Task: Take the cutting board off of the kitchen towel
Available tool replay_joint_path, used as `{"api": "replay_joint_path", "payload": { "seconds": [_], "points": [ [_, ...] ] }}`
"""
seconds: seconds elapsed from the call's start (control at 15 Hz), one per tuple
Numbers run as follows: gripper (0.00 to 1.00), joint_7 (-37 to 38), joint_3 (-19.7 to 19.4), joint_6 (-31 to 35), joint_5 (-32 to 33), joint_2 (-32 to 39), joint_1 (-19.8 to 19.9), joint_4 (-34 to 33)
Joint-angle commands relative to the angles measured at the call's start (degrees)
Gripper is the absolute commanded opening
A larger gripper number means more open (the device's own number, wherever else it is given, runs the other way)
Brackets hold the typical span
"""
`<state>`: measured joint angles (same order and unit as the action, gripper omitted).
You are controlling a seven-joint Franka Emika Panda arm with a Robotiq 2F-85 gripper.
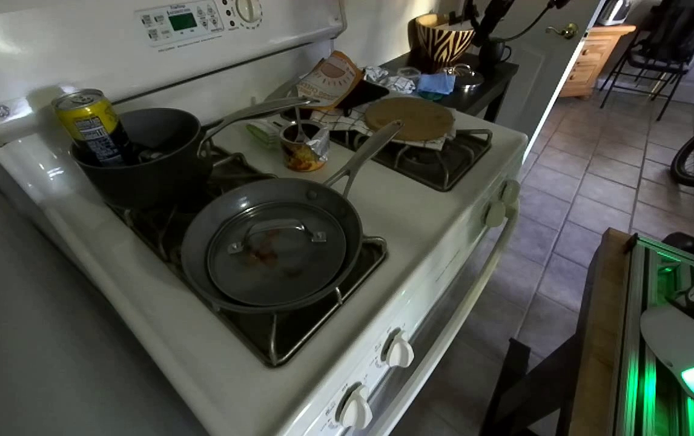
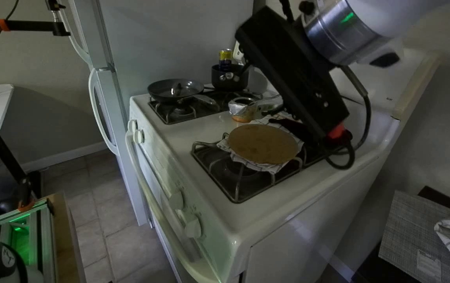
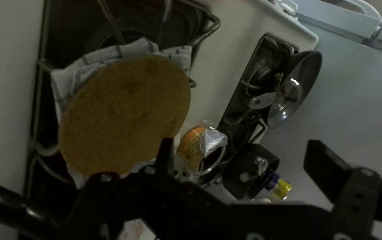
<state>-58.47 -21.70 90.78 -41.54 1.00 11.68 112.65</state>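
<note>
The tan round cutting board lies flat on the kitchen towel over a stove burner; the board also shows in an exterior view and at the left of the wrist view. The whitish towel with dark check lines pokes out around it, also in the wrist view; its middle is hidden under the board. My gripper is open and empty, its fingers wide apart. One fingertip overlaps the board's edge in the wrist view; no contact is visible. A black box on the arm hides most of it in an exterior view.
An opened cup with a spoon and foil lid stands near the board. A lidded frying pan and a pot holding a can occupy the other burners. An orange package lies behind the towel. The stove's back panel rises behind.
</note>
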Motion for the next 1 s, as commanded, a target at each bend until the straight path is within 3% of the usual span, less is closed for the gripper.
{"api": "replay_joint_path", "payload": {
  "seconds": [0.0,0.27,0.67,0.93],
  "points": [
    [1.0,0.44,2.03,-0.11,0.0,1.35,2.67,-0.56],
    [1.0,-0.35,2.78,0.66,-0.97,5.76,3.38,-3.63],
    [1.0,-4.13,3.5,0.33,-1.01,16.35,8.12,-9.98],
    [1.0,-8.16,6.12,3.3,-4.69,20.09,10.42,-9.76]
  ]
}}
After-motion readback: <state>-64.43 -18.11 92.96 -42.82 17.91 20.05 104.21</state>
